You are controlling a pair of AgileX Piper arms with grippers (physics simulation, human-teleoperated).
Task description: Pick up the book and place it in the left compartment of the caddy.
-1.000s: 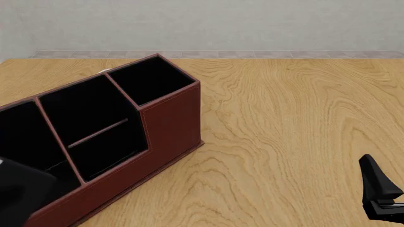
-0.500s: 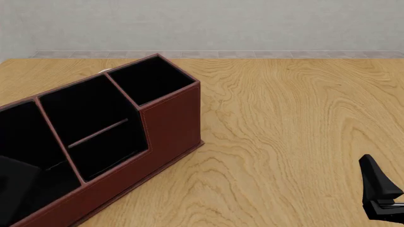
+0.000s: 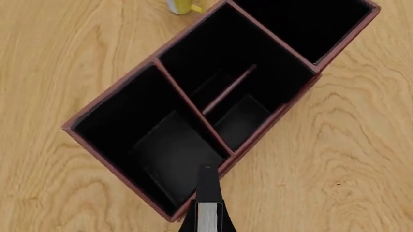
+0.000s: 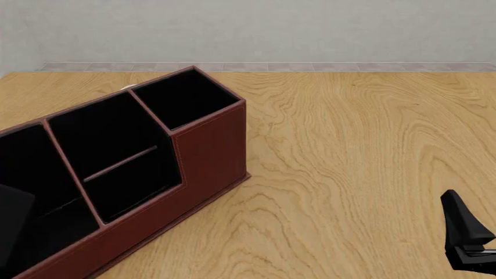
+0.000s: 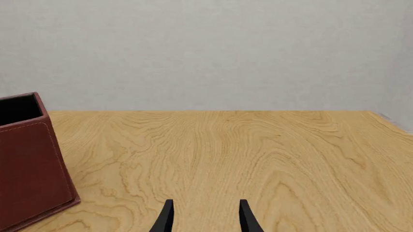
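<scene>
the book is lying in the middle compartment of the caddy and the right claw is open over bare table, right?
Not quite. The left wrist view shows the book held in the left claw, not lying in the middle compartment of the caddy. The right claw is indeed open over bare table.

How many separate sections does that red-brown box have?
3. The caddy has a wide left compartment at one end, a middle section with a shelf bar, and a small square section at the far end.
</scene>
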